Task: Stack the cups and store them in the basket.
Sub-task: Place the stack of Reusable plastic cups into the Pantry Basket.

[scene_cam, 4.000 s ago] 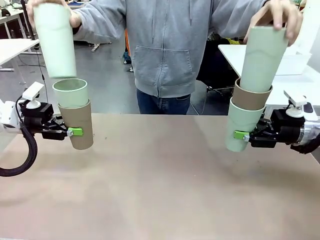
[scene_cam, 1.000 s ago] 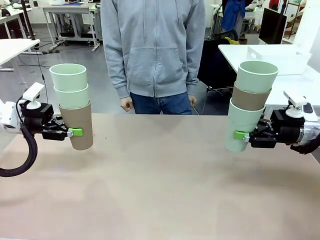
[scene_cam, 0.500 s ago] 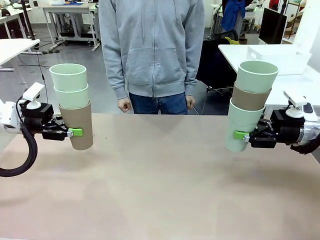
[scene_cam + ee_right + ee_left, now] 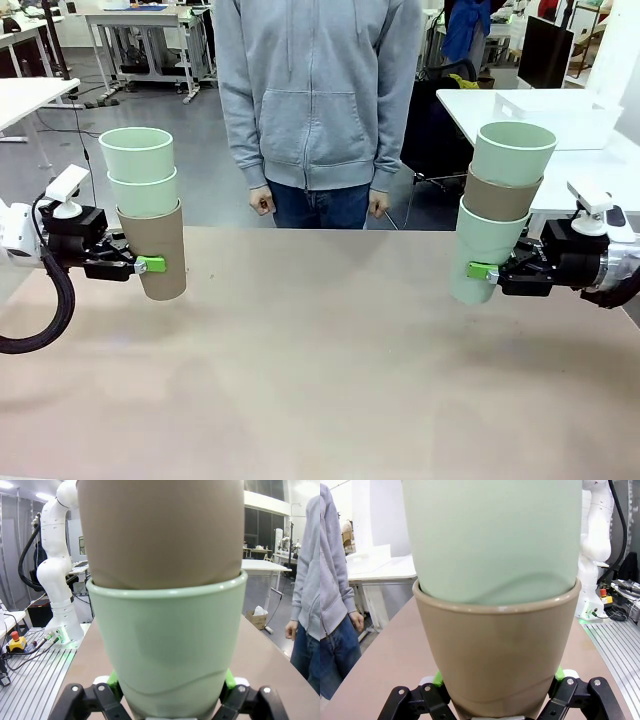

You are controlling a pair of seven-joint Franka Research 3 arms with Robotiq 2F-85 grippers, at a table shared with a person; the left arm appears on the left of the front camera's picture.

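Your left gripper (image 4: 152, 264) clamps the brown cup (image 4: 160, 232), with two green cups (image 4: 140, 168) nested inside it. Your right gripper (image 4: 481, 270) clamps the bottom green cup (image 4: 490, 235) of a second stack (image 4: 503, 193). Both stacks hang above the table (image 4: 320, 360).

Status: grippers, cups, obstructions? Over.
Left gripper shut on brown cup, two green nested inside. Right gripper shut on green cup, brown and green inside. Both stacks off the table. Person at far edge, hands down.

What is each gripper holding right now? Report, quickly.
Left gripper: closed on the tan cup at the bottom of its stack.
Right gripper: closed on the mint cup at the bottom of its stack.
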